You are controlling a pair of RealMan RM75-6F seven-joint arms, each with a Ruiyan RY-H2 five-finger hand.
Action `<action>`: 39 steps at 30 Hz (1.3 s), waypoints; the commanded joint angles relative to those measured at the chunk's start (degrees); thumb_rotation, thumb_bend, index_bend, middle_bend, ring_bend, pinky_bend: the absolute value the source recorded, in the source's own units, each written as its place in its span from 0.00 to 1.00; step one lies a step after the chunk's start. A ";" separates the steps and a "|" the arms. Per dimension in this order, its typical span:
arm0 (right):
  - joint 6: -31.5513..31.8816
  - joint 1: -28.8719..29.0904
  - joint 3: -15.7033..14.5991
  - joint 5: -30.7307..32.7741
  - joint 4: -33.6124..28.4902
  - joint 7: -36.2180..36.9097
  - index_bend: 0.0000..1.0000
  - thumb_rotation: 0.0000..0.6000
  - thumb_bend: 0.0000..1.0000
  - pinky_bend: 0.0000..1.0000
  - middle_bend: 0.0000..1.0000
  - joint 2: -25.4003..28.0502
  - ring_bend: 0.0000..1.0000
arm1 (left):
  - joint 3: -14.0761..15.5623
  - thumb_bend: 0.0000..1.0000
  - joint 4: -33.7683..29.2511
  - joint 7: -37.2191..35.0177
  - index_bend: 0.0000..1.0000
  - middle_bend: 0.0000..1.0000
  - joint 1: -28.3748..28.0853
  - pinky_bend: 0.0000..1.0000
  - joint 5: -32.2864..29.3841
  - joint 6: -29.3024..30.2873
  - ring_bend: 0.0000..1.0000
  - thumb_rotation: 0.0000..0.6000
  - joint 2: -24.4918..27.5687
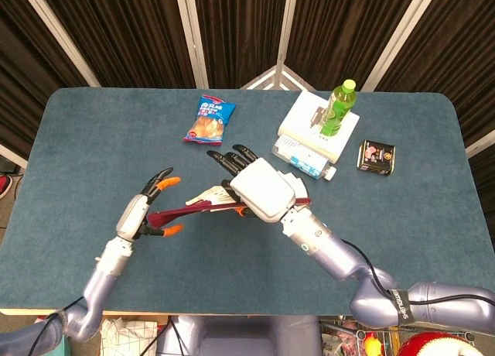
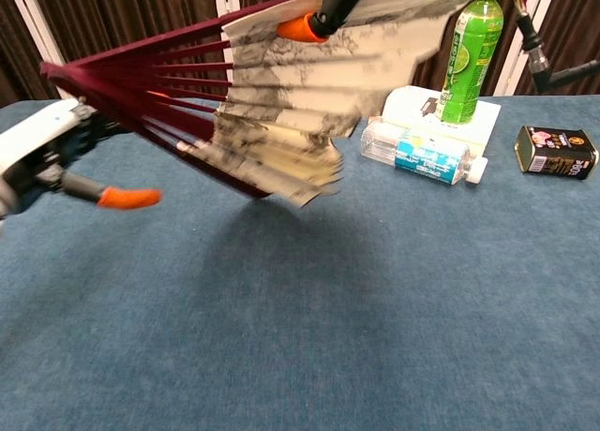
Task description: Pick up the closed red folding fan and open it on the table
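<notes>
The red folding fan [image 1: 193,208] hangs above the table's middle, held by my right hand [image 1: 259,187] at its paper end. In the chest view the fan [image 2: 281,103] is partly spread, its red ribs fanning from a pivot at the left and its printed paper sagging at the lower edge. One orange-tipped finger [image 2: 323,14] of the right hand lies on the paper's top. My left hand [image 1: 139,213] sits at the pivot end, its orange-tipped fingers apart above and below the ribs. In the chest view the left hand [image 2: 42,155] is just under the pivot, and no grip shows.
A blue snack bag [image 1: 209,118] lies at the back middle. A green bottle [image 1: 337,108] stands on a white box [image 1: 319,124] at the back right, with a clear bottle [image 2: 427,155] lying in front of it. A dark can [image 2: 555,152] sits further right.
</notes>
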 commanded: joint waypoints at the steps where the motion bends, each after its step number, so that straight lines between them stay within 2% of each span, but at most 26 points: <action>1: 0.29 0.07 -0.15 0.24 -0.21 -0.08 0.87 1.00 0.39 0.16 0.12 0.00 0.21 | -1.18 0.02 1.14 -3.15 0.19 0.00 -2.20 0.00 -0.66 -0.79 0.00 1.00 -1.86; 8: 1.51 0.26 -0.14 0.89 -0.94 0.34 0.87 1.00 0.39 0.16 0.12 0.27 0.21 | -1.14 0.03 3.62 -4.06 0.26 0.04 -3.48 0.00 -1.61 -0.54 0.00 1.00 -3.81; 15: 2.22 0.21 -0.55 1.11 -1.17 0.77 0.87 1.00 0.39 0.16 0.12 0.88 0.21 | -1.36 0.12 7.64 -5.97 0.32 0.08 -3.83 0.00 -3.33 -0.44 0.00 1.00 -5.25; 26: 3.19 0.76 0.04 1.25 -3.26 1.26 0.87 1.00 0.39 0.16 0.12 2.18 0.21 | -1.88 0.12 14.43 -8.72 0.33 0.10 -7.53 0.00 -4.92 -3.86 0.00 1.00 -8.85; 32: 3.68 0.86 0.40 1.81 -4.87 1.43 0.87 1.00 0.39 0.16 0.12 3.16 0.21 | -1.90 0.13 16.22 -7.05 0.36 0.13 -9.01 0.00 -5.33 -4.56 0.00 1.00 -10.99; 35: 4.00 0.77 0.59 2.01 -5.63 1.63 0.87 1.00 0.39 0.16 0.12 3.82 0.21 | -1.95 0.18 16.51 -6.39 0.42 0.17 -9.30 0.01 -5.56 -4.26 0.00 1.00 -11.89; 39: 4.43 0.30 0.53 1.91 -6.45 2.34 0.87 1.00 0.39 0.16 0.12 4.96 0.21 | -3.13 0.31 17.26 -3.34 0.51 0.24 -9.30 0.05 -7.02 -3.19 0.00 1.00 -13.19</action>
